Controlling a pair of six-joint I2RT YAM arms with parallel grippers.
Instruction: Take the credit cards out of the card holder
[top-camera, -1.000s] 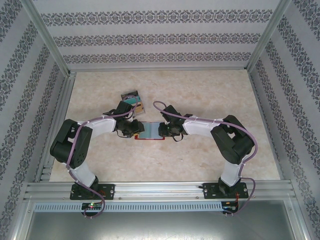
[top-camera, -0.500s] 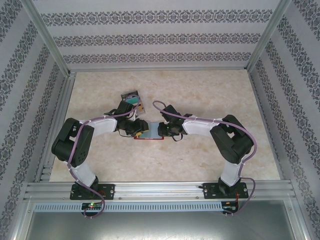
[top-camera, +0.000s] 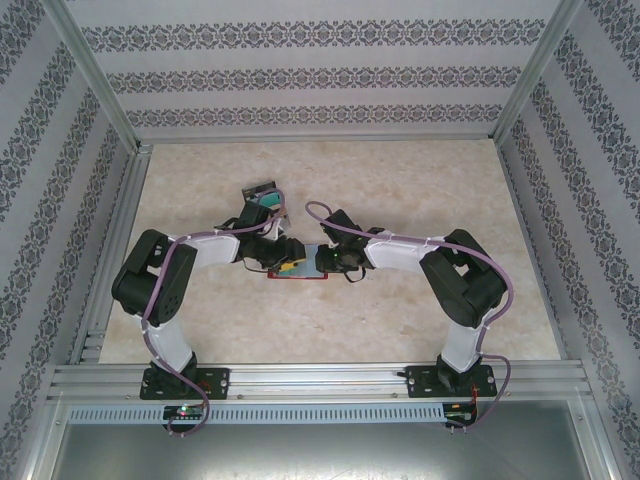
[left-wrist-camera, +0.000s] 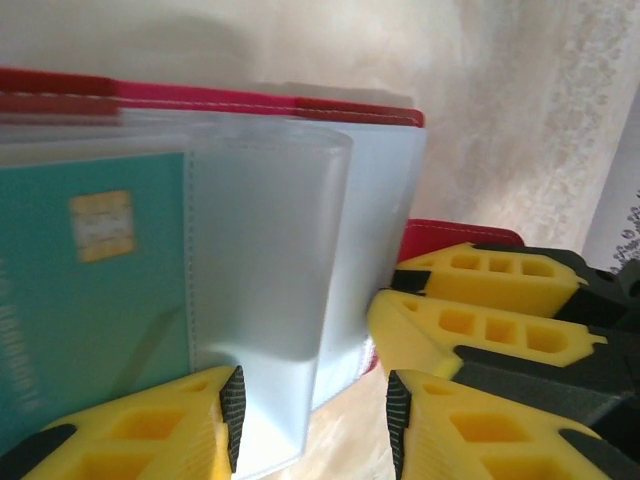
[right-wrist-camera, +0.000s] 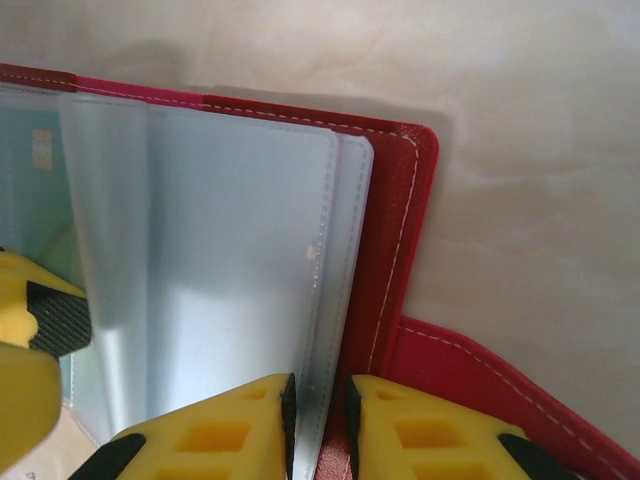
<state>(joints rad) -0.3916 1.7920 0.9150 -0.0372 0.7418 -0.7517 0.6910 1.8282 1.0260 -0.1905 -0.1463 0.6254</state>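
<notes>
The red card holder (top-camera: 301, 278) lies open on the table between both arms, its clear sleeves fanned up. In the left wrist view a teal credit card (left-wrist-camera: 90, 310) with a gold chip sits inside a sleeve under the red cover (left-wrist-camera: 200, 100). My left gripper (left-wrist-camera: 315, 425) is open, one empty clear sleeve (left-wrist-camera: 265, 260) resting against its left pad and bare table beside the other. My right gripper (right-wrist-camera: 318, 430) is shut on the holder's right edge, pinching sleeve edges and red cover (right-wrist-camera: 400, 220). Its yellow fingers (left-wrist-camera: 470, 320) sit close beside my left gripper.
A fanned pile of loose cards (top-camera: 263, 198) lies on the beige table just behind the left gripper (top-camera: 285, 260). Patterned walls and metal frame posts enclose the table (top-camera: 420, 200) on three sides. The holder's red closing tab (right-wrist-camera: 500, 400) sticks out at the right.
The left gripper has moved right over the holder, closer to the right gripper, and its jaws have opened wider. The right arm has held still.
</notes>
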